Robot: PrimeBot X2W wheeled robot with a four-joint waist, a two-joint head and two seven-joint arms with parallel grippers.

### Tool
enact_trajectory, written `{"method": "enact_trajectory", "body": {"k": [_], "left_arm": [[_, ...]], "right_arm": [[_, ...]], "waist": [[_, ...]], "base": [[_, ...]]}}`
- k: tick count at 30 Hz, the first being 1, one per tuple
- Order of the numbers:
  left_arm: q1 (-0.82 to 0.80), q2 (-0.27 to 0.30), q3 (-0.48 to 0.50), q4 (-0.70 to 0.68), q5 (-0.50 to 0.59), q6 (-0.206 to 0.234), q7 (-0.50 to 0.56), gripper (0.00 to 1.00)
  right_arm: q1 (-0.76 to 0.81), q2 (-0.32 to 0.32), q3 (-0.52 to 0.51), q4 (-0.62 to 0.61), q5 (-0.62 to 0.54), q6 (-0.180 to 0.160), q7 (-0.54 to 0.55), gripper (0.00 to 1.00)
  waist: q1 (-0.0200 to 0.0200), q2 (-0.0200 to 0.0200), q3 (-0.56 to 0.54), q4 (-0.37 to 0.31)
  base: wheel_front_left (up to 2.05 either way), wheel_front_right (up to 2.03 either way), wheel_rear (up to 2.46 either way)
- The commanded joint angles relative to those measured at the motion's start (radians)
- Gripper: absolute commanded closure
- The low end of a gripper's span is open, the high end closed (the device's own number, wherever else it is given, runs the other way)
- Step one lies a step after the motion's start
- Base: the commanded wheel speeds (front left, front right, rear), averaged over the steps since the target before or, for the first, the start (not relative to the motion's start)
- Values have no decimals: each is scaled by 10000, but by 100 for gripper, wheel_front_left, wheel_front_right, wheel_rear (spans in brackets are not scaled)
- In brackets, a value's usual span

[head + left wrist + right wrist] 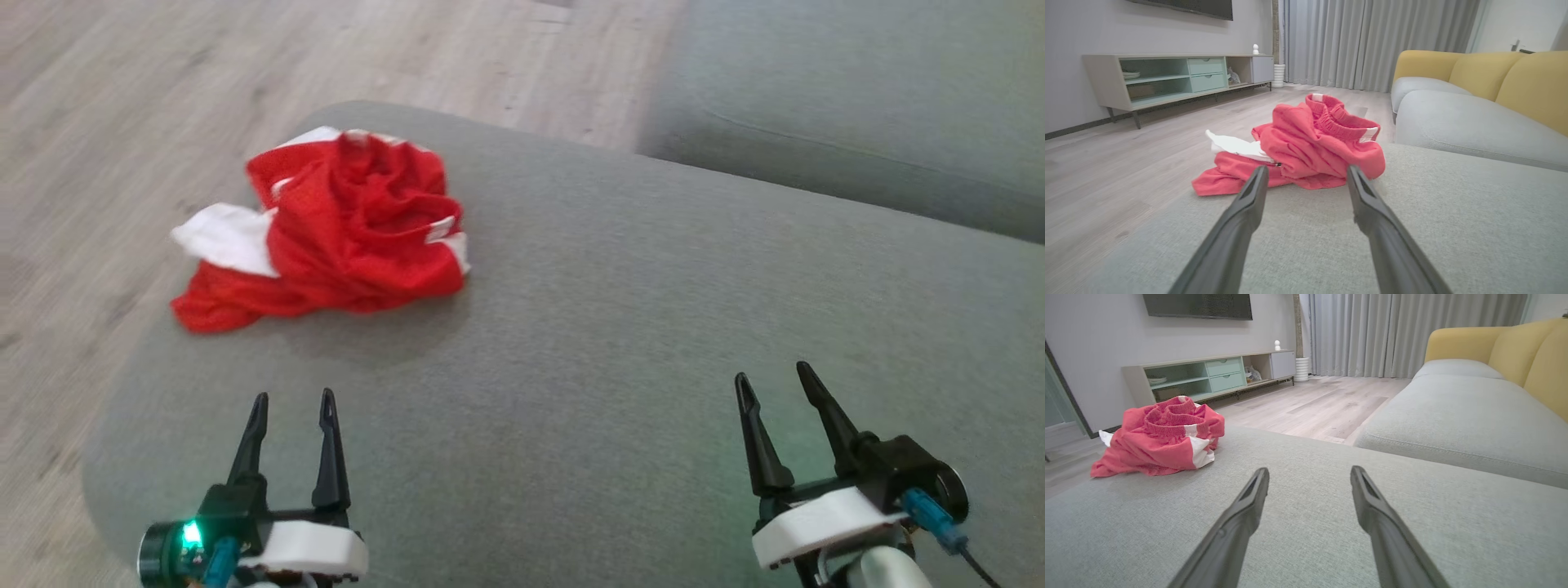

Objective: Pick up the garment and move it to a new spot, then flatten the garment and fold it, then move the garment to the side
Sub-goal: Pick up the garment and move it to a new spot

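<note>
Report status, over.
Left gripper open, empty; right gripper open, empty. Red garment crumpled on grey cushion, far left edge, untouched. Nothing between it and grippers.

A big grey sofa seat (pixel 637 327) holds a red and white garment (pixel 351 233). It lies in a crumpled heap by the seat's far left edge (one corner pokes past it).

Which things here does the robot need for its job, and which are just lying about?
For the job: red and white garment; grey cushion it lies on.
Just around: TV cabinet; yellow-backed sofa; curtains; wall screen.
</note>
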Motion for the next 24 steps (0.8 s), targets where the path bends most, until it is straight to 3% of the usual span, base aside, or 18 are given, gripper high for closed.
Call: {"method": "enact_trajectory", "body": {"k": [1, 8, 14, 20, 24], "left_arm": [[-511, 66, 381, -310, 98, -4, -107, 0], [-562, 66, 663, -385, 459, -229, -107, 0], [-1032, 66, 1015, -1276, 508, -245, -107, 0], [-2756, 344, 1284, -2333, 809, -401, -107, 0], [-4493, 965, 1459, -1462, 814, -721, 48, 0]], "right_arm": [[-500, -89, 208, -319, -12, -7, -111, 0], [-499, -89, 123, -328, -59, -7, -111, 0], [-654, -89, 52, -348, -503, -7, -111, 0], [-1313, -89, -189, -483, -1579, -7, -111, 0], [-1707, -89, -319, -692, -2007, -7, -111, 0]], "waist": [[0, 0, 66, 370], [0, 0, 214, 731], [0, 0, 929, 710], [0, 0, 2318, 444], [0, 0, 3005, 207]], "base": [[0, 0, 0], [0, 0, 0], [0, 0, 0], [0, 0, 0], [0, 0, 0]]}}
